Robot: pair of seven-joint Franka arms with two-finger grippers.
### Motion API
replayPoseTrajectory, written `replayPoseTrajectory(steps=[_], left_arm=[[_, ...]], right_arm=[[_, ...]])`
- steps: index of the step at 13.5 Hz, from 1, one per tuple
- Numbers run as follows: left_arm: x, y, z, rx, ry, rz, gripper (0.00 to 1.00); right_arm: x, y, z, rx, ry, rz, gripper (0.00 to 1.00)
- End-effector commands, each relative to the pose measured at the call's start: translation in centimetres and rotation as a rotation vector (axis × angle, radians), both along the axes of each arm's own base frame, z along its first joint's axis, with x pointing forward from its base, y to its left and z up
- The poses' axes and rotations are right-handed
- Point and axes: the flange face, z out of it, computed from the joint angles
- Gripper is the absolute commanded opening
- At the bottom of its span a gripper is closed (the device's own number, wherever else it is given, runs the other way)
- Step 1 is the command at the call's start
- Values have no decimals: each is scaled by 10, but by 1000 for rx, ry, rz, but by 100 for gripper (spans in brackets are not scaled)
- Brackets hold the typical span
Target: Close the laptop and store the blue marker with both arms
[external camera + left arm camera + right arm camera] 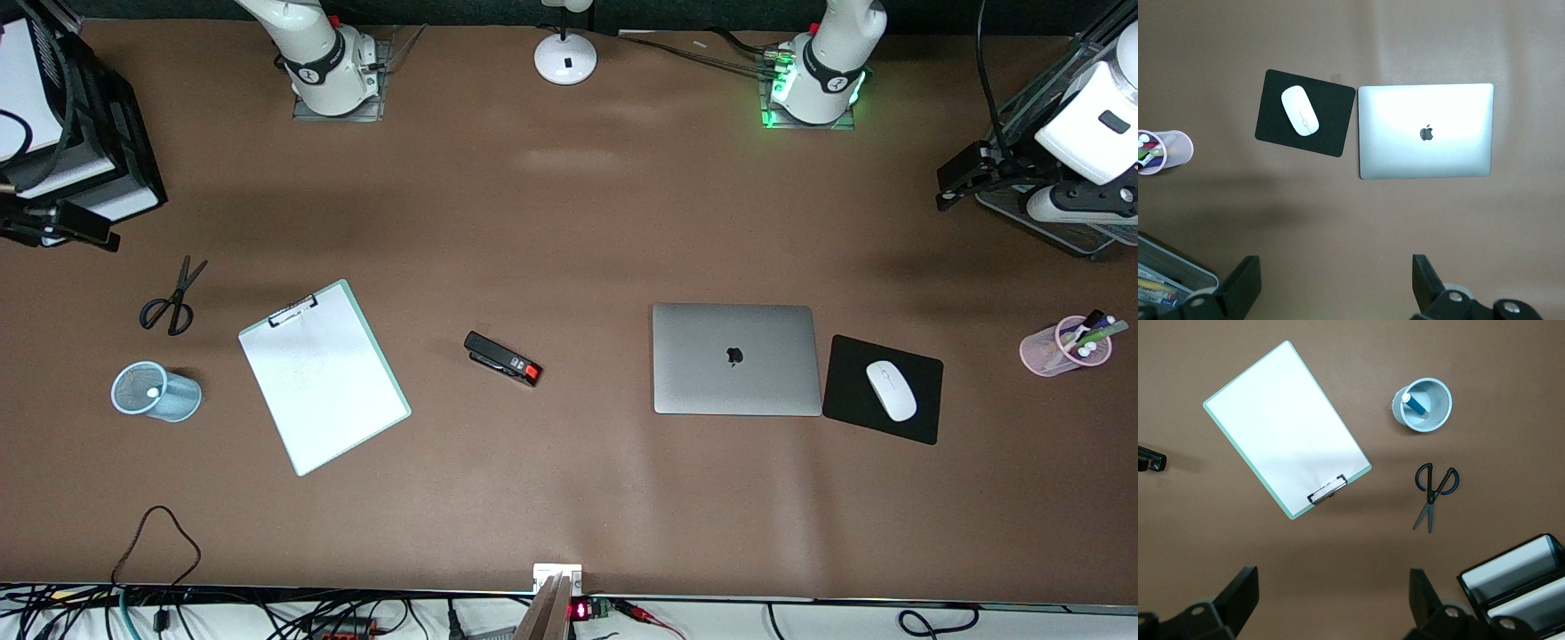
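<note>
The silver-grey laptop (pixel 733 358) lies shut on the brown table, lid up with the apple logo showing; it also shows in the left wrist view (pixel 1425 153). The blue marker (pixel 1417 404) stands inside a light-blue mesh cup (pixel 1441 413) toward the right arm's end of the table (pixel 182 400); only its white end (pixel 153 391) shows in the front view. My left gripper (pixel 949 187) (pixel 1336 280) is open and empty, up over the table edge at the left arm's end. My right gripper (pixel 62 233) (pixel 1331 600) is open and empty, up over the right arm's end.
A black mouse pad (pixel 916 364) with a white mouse (pixel 891 391) lies beside the laptop. A pink pen cup (pixel 1058 348), a stapler (pixel 502 358), a clipboard (pixel 324 378), scissors (pixel 173 298), a black file tray (pixel 116 133) and a mesh tray (pixel 1168 277) are around.
</note>
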Motion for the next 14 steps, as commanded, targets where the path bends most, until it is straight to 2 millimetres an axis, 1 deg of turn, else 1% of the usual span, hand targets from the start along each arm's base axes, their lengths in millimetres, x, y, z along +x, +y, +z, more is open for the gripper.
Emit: replayPoseTrajectory(steps=[1,4,7,8,14], left_arm=[[-7,1,1,-18,-1,-19,100],[-7,1,1,-18,-2,-19,100],[-6,1,1,-19,-2,-17,100],[-5,1,0,-19,-2,-17,100],[-6,1,0,-19,-1,-17,100]], right_arm=[[-23,3,9,-4,-22,1,100],[-23,4,15,15,-40,1,100],[-22,7,15,14,-37,7,100],[-21,11,16,13,-45,6,100],[-18,8,19,14,-54,9,100]])
